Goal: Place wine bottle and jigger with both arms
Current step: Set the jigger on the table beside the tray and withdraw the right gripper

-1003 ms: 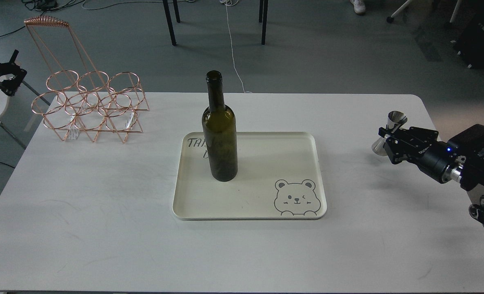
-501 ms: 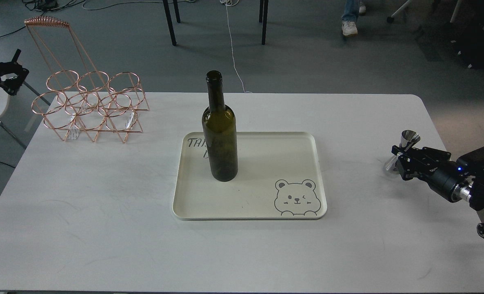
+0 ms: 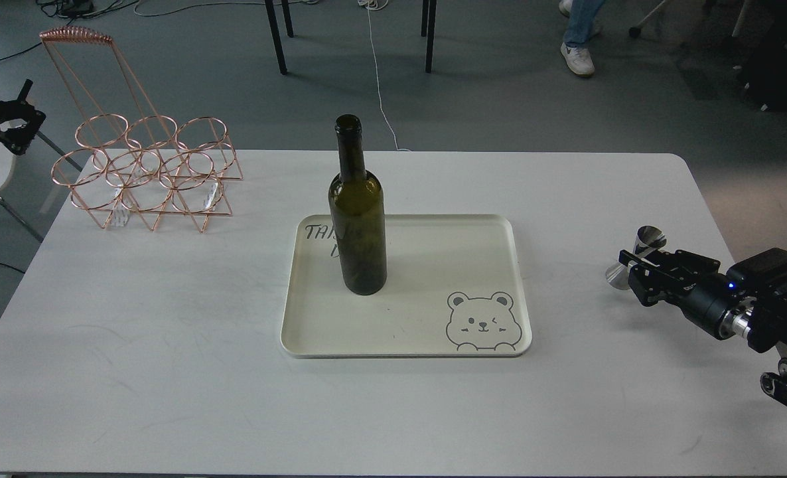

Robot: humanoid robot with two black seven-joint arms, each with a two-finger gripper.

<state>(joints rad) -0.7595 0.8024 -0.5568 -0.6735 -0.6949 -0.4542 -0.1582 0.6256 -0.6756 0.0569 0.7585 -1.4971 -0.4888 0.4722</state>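
Note:
The wine bottle [image 3: 357,219], dark olive-green and unlabelled, stands upright on the rear left part of the cream tray [image 3: 500,285]. The jigger [image 3: 648,239], small and shiny steel, is at the table's right side, standing upright. My right gripper [image 3: 634,261] is partly open around its waist, and its lower cone is on the tabletop. My left gripper [image 3: 10,124] is off the table's far left edge, small and dark, with nothing seen in it.
A copper wire rack [image 3: 143,169] stands at the table's rear left. The tray has a bear drawing [image 3: 482,321] at its front right corner. Chair legs, cables and a person's feet are on the floor beyond the table.
My right gripper has come down and toward me with the jigger, then shifted slightly left. The jigger now stands upright on the table. The bottle and left arm have hardly moved.

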